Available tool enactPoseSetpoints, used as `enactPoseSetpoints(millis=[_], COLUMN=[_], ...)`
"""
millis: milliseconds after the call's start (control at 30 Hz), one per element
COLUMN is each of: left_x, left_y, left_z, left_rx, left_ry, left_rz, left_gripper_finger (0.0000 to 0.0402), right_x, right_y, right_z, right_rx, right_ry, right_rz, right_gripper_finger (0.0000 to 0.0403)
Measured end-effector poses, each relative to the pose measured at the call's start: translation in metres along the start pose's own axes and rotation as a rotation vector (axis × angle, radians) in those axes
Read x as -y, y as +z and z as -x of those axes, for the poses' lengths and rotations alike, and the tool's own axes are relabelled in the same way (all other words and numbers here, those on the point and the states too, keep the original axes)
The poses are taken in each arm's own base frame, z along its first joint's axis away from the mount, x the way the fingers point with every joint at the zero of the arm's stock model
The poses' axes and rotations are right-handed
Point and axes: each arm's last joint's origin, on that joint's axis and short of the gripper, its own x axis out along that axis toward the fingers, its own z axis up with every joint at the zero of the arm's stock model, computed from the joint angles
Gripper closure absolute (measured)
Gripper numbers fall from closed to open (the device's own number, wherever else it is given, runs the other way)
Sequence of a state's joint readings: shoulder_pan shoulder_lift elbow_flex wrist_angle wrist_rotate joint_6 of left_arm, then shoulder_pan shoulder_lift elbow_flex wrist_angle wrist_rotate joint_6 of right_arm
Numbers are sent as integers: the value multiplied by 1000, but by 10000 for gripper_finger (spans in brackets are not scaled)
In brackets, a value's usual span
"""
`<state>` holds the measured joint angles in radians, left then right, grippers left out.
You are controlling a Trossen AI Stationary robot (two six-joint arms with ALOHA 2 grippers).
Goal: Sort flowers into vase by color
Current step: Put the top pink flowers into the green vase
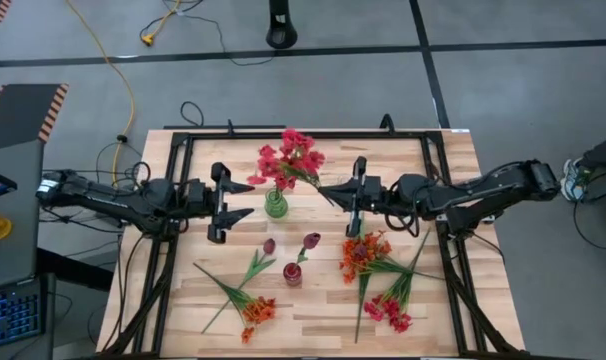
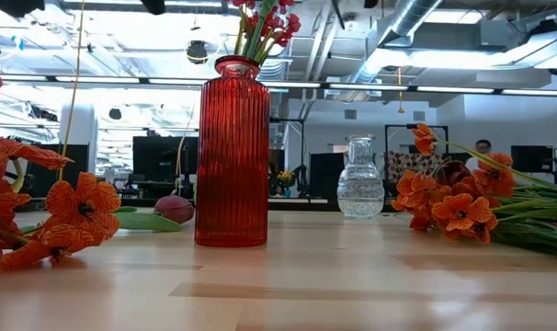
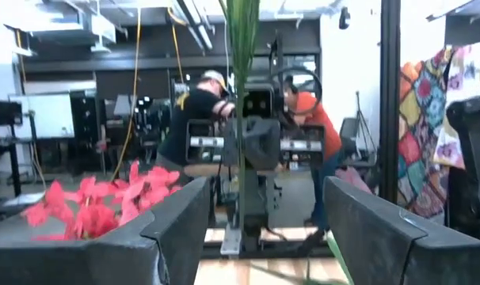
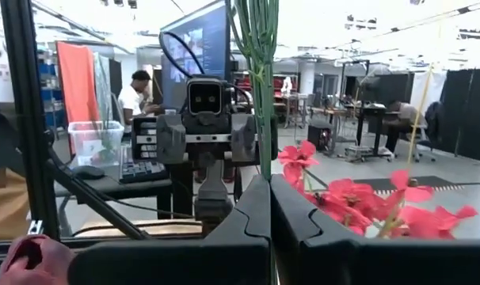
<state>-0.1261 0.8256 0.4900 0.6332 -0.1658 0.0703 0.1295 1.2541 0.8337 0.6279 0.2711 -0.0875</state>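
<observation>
My right gripper is shut on a pinkish-red bunch held in the air over the green glass vase. In the low view a clear glass vase looks empty. My left gripper hangs open just left of the green vase, facing the bunch and touching nothing. A dark red ribbed vase stands nearer, with a maroon bud rising from it. Another maroon bud, orange clusters and pinkish-red stems lie flat on the table. My right gripper pinches the green stalks of the pinkish-red bunch between its two fingers. The fingers come level from the table's right and lie across the stalks. The bunch is lifted clear, its blooms spreading toward the far-left side above the green glass vase.
A black frame runs round the wooden table top. Loose flowers cover the near-right part and the near-left part. People and desks show in the room beyond. Bare wood lies along the near edge between the two orange clusters.
</observation>
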Motion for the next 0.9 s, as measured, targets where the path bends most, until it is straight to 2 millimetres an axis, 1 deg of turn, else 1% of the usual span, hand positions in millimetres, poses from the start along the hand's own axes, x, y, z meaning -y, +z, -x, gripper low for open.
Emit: enactPoseSetpoints(millis=[267,467,633,900], left_x=[4,8,11,16], left_y=[-11,-9,-11,-14], left_z=[-21,-51,-77,-113], left_rx=[54,24,1,-30], left_ry=[12,54,85,127], left_rz=[-19,-75,-82,-117], left_gripper_finger=[166,166,166,166], right_x=[-3,-5,-6,-9], right_y=[-11,-14,-16,-17], right_z=[-9,-12,-12,-12], right_rx=[6,2,-5,-11], right_ry=[10,12,20,81], right_rz=[2,3,1,3], right_gripper_finger=[382,382,382,382])
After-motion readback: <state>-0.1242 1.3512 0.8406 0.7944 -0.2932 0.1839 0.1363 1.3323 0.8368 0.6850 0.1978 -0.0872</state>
